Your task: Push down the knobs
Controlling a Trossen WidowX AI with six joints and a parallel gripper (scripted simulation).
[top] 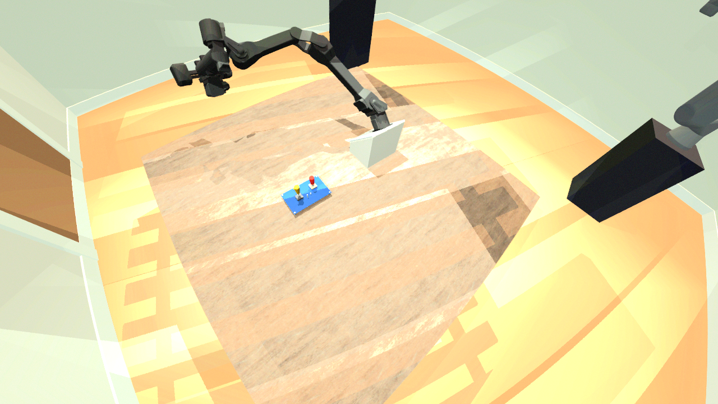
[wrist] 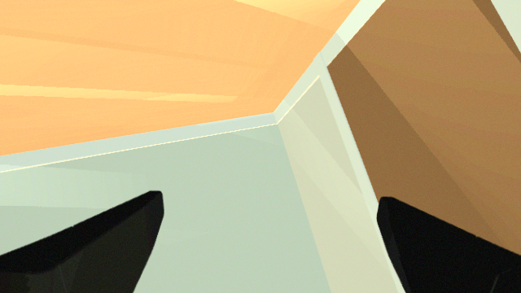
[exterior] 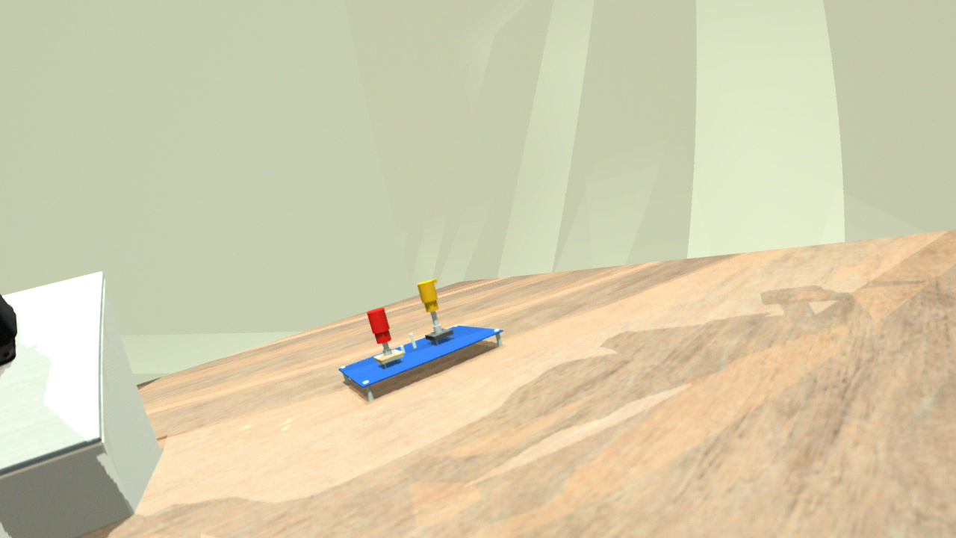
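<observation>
A blue circuit board (top: 322,192) (exterior: 467,335) stands on short legs in the middle of the wooden table (top: 326,291) (exterior: 668,415). A red knob (top: 311,179) (exterior: 377,324) sits high on its shaft above a beige potentiometer (exterior: 388,358). A yellow knob (top: 297,189) (exterior: 427,294) sits high on its shaft above a dark grey potentiometer (exterior: 439,334). My gripper (top: 176,74) (wrist: 270,205) is open and empty. It hangs high at the far left, well away from the board, and points towards a corner of the room. It does not show in the exterior view.
The arm rises from a white block (top: 376,146) (exterior: 60,401) at the back of the table. Two dark boxes (top: 632,170) (top: 351,30) hang above the table's right and far edges.
</observation>
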